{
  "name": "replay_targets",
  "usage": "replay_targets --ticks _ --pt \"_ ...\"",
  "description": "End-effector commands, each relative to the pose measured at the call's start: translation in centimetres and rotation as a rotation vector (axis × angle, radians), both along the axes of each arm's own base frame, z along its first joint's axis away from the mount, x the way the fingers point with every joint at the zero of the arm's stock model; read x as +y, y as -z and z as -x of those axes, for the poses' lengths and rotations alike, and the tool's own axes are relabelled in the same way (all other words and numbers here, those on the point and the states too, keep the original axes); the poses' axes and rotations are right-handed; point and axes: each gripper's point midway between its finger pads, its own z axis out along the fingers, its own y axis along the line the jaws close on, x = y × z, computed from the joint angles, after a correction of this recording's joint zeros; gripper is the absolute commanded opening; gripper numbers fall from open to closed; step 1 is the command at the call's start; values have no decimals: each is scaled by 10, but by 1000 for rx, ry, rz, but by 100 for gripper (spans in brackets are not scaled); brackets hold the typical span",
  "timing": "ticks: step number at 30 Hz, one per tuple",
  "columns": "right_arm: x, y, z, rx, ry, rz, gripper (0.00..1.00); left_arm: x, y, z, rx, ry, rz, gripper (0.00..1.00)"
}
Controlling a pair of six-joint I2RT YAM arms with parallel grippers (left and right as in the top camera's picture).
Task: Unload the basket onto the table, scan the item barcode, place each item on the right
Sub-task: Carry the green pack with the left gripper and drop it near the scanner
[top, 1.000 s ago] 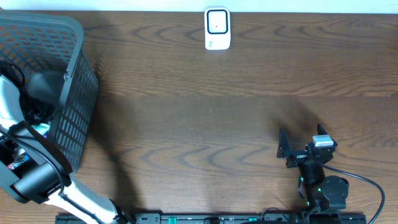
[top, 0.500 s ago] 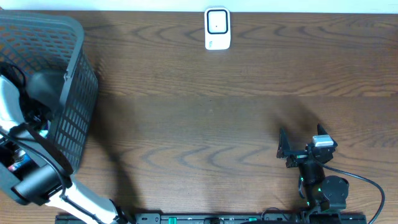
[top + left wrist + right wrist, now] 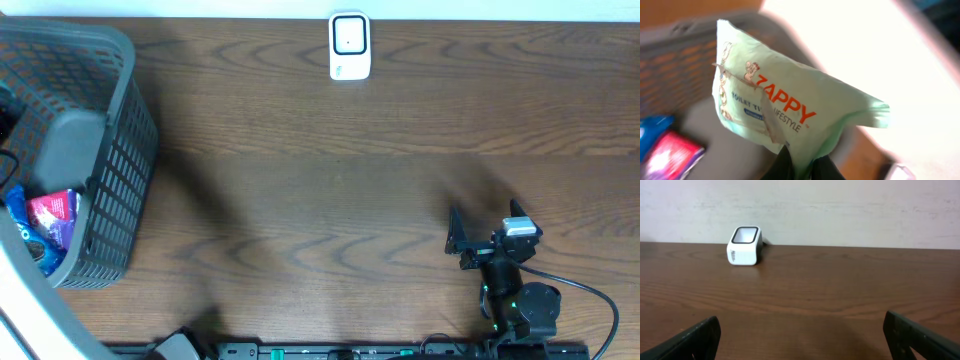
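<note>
The green pack (image 3: 790, 100), a soft wrapper printed "ZAPPY" in red, now stands up from the left fingers (image 3: 784, 166), which are pinching its lower edge between them. A second ago those fingers were spread and the left arm (image 3: 15, 310) lay down inside the basket (image 3: 125, 150), hiding most of what it held in the overhead view. Since then the fingers have closed and the arm has risen out, so only a pale strip of it shows at the lower left corner. The basket's contents are uncovered: a pink packet (image 3: 55, 212) and a blue packet (image 3: 18, 208).

The right fingers (image 3: 695, 340) have not moved. They are spread wide over bare tabletop (image 3: 330, 180), holding nothing. The scanner (image 3: 350, 45) also stays where it was, at the far edge, well apart from both sets of fingers.

Only the left wrist view shows the pack and the grip on it, with the basket blurred beyond the fingers and the pink and blue packets below and to their left. It cannot be told from this view how far the pack is above the basket. Only the overhead view shows the whole tabletop with both arms at once. The right wrist view shows the scanner upright, far ahead of the right fingers and left of the gap between them.
</note>
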Motion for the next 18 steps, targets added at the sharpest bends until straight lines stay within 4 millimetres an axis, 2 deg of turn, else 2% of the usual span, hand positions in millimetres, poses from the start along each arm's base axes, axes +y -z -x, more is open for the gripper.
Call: replay_targets --ticks 1,4,6,7,8,9,11,18 --pt "1 0 0 1 -2 -14 99 -58 -38 -4 -142 213 13 7" --pt "1 0 0 1 -1 -14 99 -111 -55 -6 -196 373 -3 7" --pt "1 0 0 1 -1 -14 99 -154 -57 -9 -199 518 -39 7" --pt "1 0 0 1 -1 -14 99 -182 -53 -10 -191 620 -73 7" --pt "1 0 0 1 -1 -14 99 -199 -49 -11 -182 678 -90 7" --pt "1 0 0 1 -1 -14 99 -221 -42 -12 -161 750 -117 7" --pt "1 0 0 1 -1 -14 99 -251 -23 -18 -103 817 -166 7" --pt "1 0 0 1 -2 -14 99 -340 53 -52 101 994 -488 7"
